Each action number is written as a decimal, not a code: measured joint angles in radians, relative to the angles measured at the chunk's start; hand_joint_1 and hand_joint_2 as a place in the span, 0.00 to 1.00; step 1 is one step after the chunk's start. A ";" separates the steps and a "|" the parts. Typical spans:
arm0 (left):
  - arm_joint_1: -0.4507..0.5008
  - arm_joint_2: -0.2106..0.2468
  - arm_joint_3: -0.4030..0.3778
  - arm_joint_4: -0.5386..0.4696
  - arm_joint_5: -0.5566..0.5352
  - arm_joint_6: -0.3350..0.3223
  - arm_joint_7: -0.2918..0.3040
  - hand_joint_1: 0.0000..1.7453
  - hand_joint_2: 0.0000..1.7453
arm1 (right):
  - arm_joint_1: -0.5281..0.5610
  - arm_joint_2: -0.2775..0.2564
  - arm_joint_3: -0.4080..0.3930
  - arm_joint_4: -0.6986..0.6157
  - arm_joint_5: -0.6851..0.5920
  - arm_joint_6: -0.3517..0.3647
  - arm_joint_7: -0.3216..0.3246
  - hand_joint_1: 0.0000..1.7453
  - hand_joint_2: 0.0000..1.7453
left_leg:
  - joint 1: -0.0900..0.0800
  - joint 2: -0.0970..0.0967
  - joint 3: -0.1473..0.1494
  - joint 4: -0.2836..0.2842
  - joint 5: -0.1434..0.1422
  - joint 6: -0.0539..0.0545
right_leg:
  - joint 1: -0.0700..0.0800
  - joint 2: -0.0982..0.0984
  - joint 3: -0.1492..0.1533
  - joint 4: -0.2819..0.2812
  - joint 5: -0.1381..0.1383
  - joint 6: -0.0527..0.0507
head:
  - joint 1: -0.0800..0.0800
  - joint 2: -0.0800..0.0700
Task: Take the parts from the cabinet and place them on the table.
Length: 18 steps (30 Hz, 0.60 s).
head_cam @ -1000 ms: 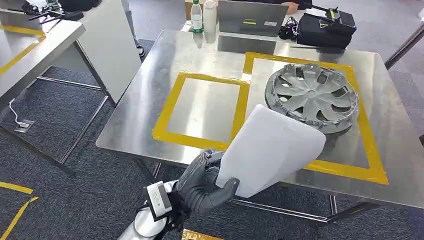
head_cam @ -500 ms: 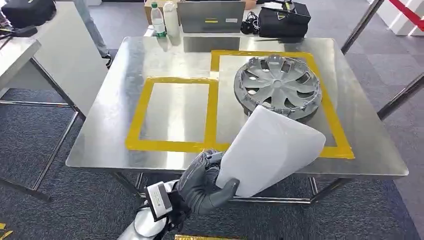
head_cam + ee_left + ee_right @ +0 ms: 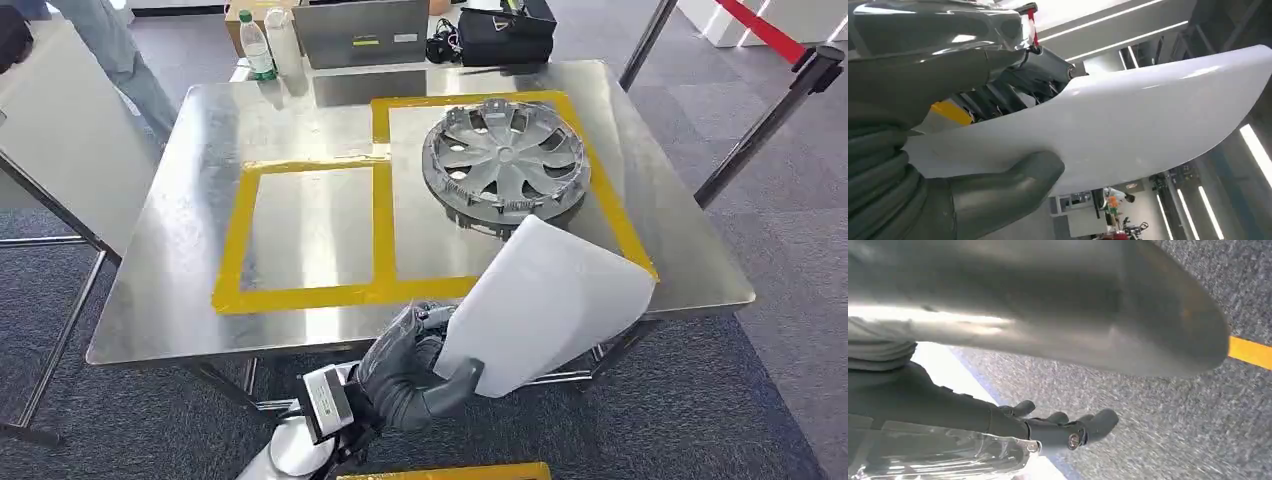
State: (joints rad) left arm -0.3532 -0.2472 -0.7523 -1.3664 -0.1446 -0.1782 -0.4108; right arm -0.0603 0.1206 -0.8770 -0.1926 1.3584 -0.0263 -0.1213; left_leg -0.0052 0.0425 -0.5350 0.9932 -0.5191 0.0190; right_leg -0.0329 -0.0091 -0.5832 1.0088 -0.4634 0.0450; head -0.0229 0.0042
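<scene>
Bright, even indoor light overhead; one sharp view, two close and partly soft.

From the head view the steel table (image 3: 180, 300) carries broad pale sheen and faint reflections of the bottles, with only soft shadows under the hubcap (image 3: 505, 160); the white panel (image 3: 545, 305) is near washed out. In the left wrist view ceiling light strips (image 3: 1255, 145) glare, the white panel (image 3: 1128, 125) shows small highlights, and the left hand (image 3: 948, 150) is close and slightly soft. In the right wrist view the thumb (image 3: 1048, 305) is badly out of focus, with streaked glare, while the carpet (image 3: 1158, 430) looks grainy and smeared.
</scene>
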 joint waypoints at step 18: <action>-0.190 -0.042 -0.003 0.298 -0.112 0.042 0.047 1.00 1.00 | -0.003 0.006 0.002 0.000 0.020 -0.003 -0.018 0.00 0.00 | 0.004 -0.001 0.002 -0.012 0.017 -0.017 | 0.007 0.001 -0.002 0.001 0.003 -0.014 | -0.001 0.000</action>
State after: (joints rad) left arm -0.5428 -0.2892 -0.7549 -1.0688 -0.2568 -0.1358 -0.3635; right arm -0.0636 0.1267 -0.8755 -0.1926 1.3787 -0.0298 -0.1389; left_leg -0.0015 0.0414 -0.5334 0.9812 -0.5024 0.0022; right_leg -0.0260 -0.0078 -0.5854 1.0103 -0.4599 0.0311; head -0.0237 0.0042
